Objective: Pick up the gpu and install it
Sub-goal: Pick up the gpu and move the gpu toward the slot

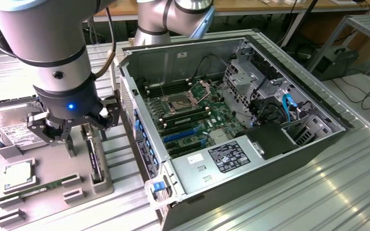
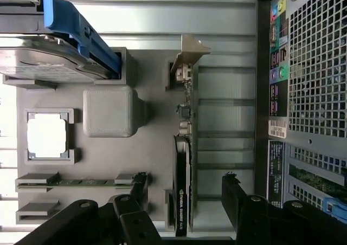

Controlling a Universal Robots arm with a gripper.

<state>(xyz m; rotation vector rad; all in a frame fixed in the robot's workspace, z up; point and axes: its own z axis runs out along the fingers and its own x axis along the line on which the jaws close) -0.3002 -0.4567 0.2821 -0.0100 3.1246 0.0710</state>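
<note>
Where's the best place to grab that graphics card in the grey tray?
Probably by its two flat faces, from straight above: the gpu stands on edge in the grey tray, so the open gripper can straddle it, clear of the metal bracket.

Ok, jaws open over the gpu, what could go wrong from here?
The gpu stands on edge between the jaws of the open gripper; an off-centre close might tilt or jam it in the grey holder. One finger sits near the memory stick and could clip it. The PC case stands close beside, a possible snag on lifting.
</note>
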